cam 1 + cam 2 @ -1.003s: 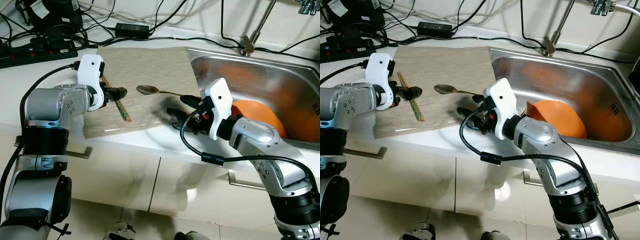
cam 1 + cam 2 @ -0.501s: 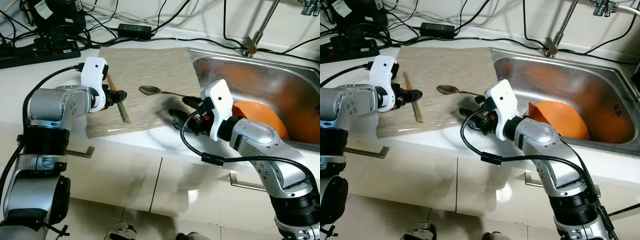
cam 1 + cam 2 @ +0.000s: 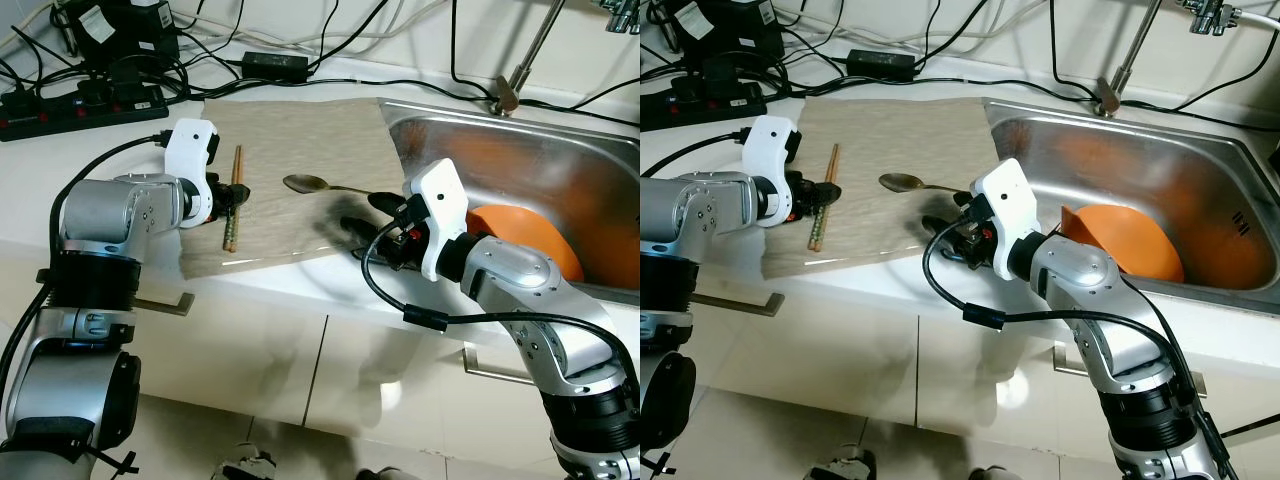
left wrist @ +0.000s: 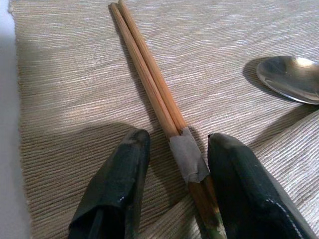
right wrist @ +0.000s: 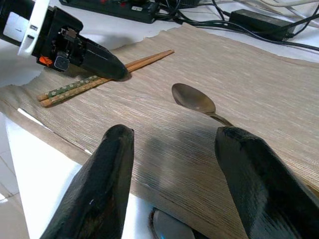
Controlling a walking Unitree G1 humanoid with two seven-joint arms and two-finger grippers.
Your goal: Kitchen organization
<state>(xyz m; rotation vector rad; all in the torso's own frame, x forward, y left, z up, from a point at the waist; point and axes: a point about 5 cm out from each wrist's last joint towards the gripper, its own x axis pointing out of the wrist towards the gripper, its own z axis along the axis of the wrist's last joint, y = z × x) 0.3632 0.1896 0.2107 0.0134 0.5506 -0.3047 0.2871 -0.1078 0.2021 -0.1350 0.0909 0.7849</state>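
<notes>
Here, starting at the far left, a black power strip (image 3: 85, 103) and a tangle of cables (image 3: 300, 40) lie along the back of the white desk (image 3: 30, 190). Next comes the left tool (image 4: 174, 164), low over the beige woven placemat (image 3: 300, 140). Its two black fingers (image 4: 117, 184) are spread, one on each side of the pair of wooden chopsticks (image 3: 233, 197), close to the taped band on the sticks. The wrist view does not settle whether either finger is touching them. The chopsticks lie flat on the mat, side by side, their patterned ends toward the desk's front edge and their plain ends pointing toward the wall.

Just to the right, also on the mat, a metal spoon (image 3: 305, 184) rests with its bowl toward the chopsticks and its handle running toward the sink (image 3: 560, 150). The right tool (image 5: 174, 164) hovers over the mat's front right part, near the spoon's handle, its fingers (image 5: 99, 189) spread wide and holding nothing.

Farther right, the steel sink is set into the desk, with an orange bowl (image 3: 525, 235) tilted inside it, partly behind the right arm. A faucet stem (image 3: 520, 60) rises at the back rim.
</notes>
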